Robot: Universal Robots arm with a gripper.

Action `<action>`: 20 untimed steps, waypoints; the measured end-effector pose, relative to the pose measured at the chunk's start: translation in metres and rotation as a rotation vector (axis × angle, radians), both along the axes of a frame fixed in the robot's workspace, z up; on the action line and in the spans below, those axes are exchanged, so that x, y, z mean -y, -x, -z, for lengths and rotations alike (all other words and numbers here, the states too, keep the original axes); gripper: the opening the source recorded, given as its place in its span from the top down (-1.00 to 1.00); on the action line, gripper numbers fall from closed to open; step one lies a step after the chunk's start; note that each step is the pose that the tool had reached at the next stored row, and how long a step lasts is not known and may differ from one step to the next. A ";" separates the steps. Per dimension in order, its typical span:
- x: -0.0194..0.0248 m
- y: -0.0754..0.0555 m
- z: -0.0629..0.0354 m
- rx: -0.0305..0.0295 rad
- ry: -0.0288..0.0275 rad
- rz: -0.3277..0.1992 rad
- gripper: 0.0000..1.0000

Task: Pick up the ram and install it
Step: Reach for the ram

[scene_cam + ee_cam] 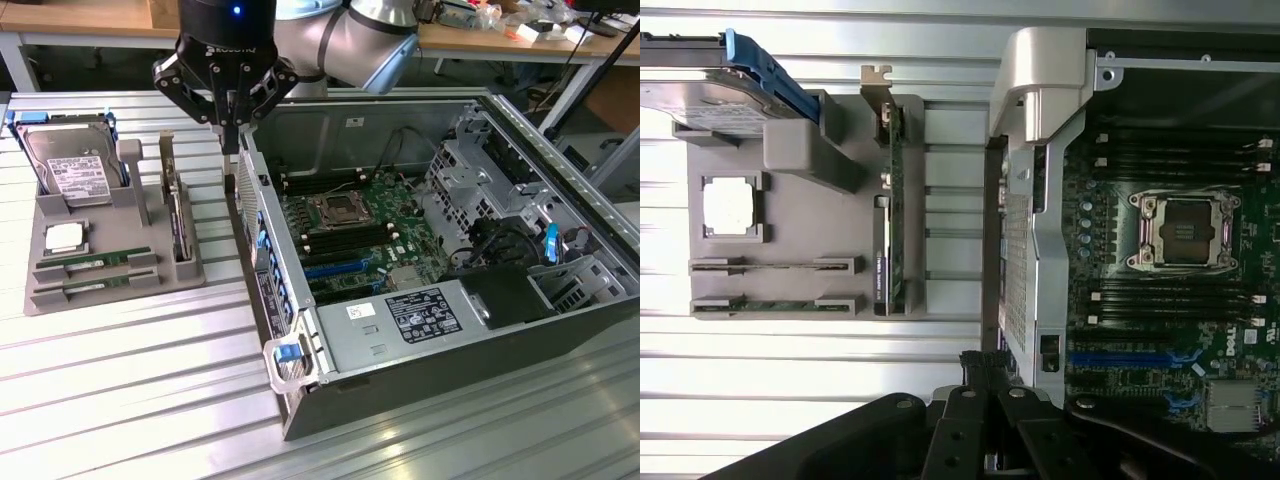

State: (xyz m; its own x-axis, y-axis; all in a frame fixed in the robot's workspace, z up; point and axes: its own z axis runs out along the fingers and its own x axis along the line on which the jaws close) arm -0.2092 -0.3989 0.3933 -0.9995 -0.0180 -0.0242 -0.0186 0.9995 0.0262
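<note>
On tray [115, 230]: ram [93, 260] apart from fingers [231, 135]

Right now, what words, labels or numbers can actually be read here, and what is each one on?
"DELL": white print on the motherboard.
White brand lettering on the tool: too blurred to read.
Label on the hard drive: too small to read.
Label and white sticker on the power supply: too small to read.

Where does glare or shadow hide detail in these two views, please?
Exterior view: glare streaks the table low in the frame, while the motherboard is partly in shadow. Wrist view: the table slats bleach white and the processor washes out pale.
</note>
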 end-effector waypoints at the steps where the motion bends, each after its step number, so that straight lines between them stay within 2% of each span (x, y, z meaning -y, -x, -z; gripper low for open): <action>1: 0.0000 0.001 0.0000 0.0000 0.0000 0.000 0.79; 20: 0.0000 0.013 0.0000 0.0000 0.0000 0.000 0.79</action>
